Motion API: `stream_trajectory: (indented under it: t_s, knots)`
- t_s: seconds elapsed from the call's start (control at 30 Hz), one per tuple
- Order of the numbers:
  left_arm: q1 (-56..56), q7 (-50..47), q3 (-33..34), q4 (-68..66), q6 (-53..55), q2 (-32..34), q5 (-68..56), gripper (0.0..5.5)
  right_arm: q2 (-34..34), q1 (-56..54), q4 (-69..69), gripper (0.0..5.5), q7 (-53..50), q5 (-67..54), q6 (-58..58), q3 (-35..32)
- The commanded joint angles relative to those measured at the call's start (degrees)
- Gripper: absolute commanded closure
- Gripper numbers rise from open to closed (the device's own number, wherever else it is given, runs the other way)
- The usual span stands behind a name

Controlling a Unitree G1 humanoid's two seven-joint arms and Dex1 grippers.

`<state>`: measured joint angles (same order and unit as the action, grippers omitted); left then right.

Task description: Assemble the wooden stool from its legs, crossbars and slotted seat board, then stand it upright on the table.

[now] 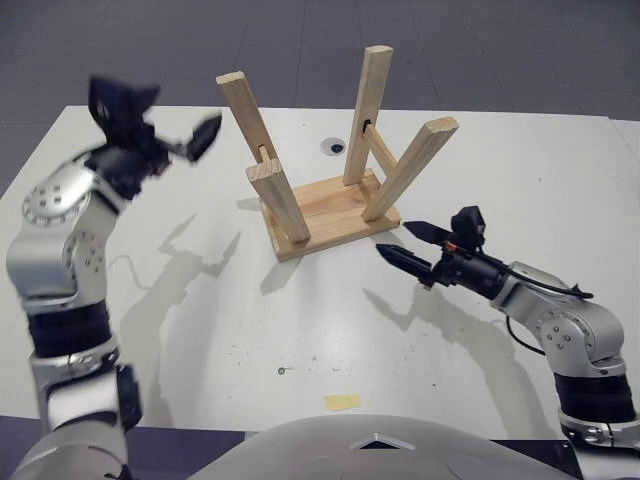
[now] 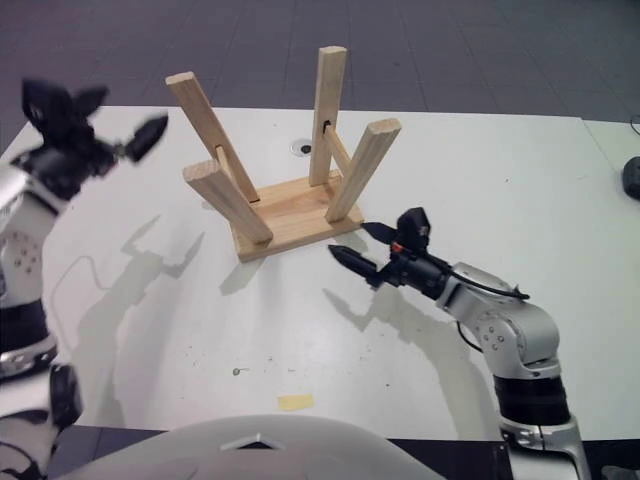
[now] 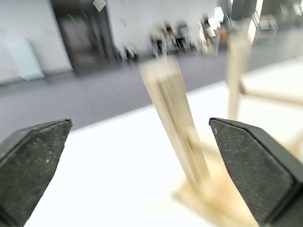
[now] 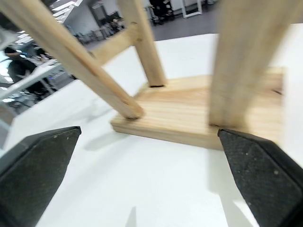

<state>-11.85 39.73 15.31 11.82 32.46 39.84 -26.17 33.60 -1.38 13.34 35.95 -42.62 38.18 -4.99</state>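
The wooden stool (image 1: pixel 325 205) rests upside down on the white table (image 1: pixel 200 320), seat board flat, its legs splaying upward with crossbars between them. My right gripper (image 1: pixel 412 245) hovers open just off the seat board's near right corner, low over the table; the right wrist view looks at the seat board (image 4: pixel 189 113) and legs between its fingers. My left gripper (image 1: pixel 195 140) is raised above the table's far left, open, level with the top of the stool's left legs and apart from them. One leg (image 3: pixel 173 113) stands ahead in the left wrist view.
A small round hole (image 1: pixel 332 147) is in the tabletop behind the stool. A scrap of yellow tape (image 1: pixel 342 401) lies near the front edge. Bare tabletop spreads in front of and to the left of the stool.
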Motion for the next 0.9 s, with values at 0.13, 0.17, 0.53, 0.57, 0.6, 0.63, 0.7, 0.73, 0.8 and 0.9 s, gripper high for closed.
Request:
stream_trajectory:
  t_s: [0.13,0.17,0.53,0.57,0.6,0.63,0.7,0.73,0.8,0.9]
  knots:
    - [7.99,15.5,-10.36,4.41,-0.7,6.61,0.25,0.11,-4.73,-12.5,-15.2,0.1,3.94,7.18,-9.25,1.03]
    - [6.51,15.51,-13.02,4.85,-0.95,5.14,0.83,0.11,-5.74,-14.99,-17.67,0.1,5.83,8.0,-10.43,2.22]
    - [-1.73,14.1,-22.52,0.6,-4.98,-1.49,6.27,0.11,-4.17,-19.2,-24.56,0.1,23.7,14.31,-12.69,10.67]
    - [-1.5,14.6,-22.56,0.35,-5.37,-0.89,6.62,0.11,-2.74,-17.66,-22.41,0.1,25.37,13.47,-10.9,10.62]
    - [-1.06,15.0,-22.4,0.72,-5.41,-0.49,6.49,0.11,-1.65,-16.15,-20.16,0.1,26.2,12.72,-9.51,10.25]
    - [-0.77,15.38,-22.26,1.14,-5.31,-0.36,6.19,0.11,-1.06,-14.88,-18.15,0.1,26.25,12.12,-8.6,9.62]
    - [-0.25,15.79,-22.06,2.08,-4.84,-0.53,5.32,0.11,-0.83,-12.74,-14.16,0.1,25.34,10.19,-6.15,7.98]
    - [-0.18,15.71,-22.14,2.42,-4.56,-0.72,5.04,0.11,-0.78,-11.76,-12.55,0.1,24.77,9.79,-5.57,7.47]
    - [0.16,15.56,-22.21,3.26,-4.08,-1.04,4.5,0.11,-0.58,-10.2,-10.33,0.1,24.11,9.49,-4.72,6.97]
    - [0.59,16.51,-22.32,4.76,-3.23,-0.83,3.2,0.11,-0.43,-8.97,-9.14,0.1,23.08,9.62,-4.15,6.26]
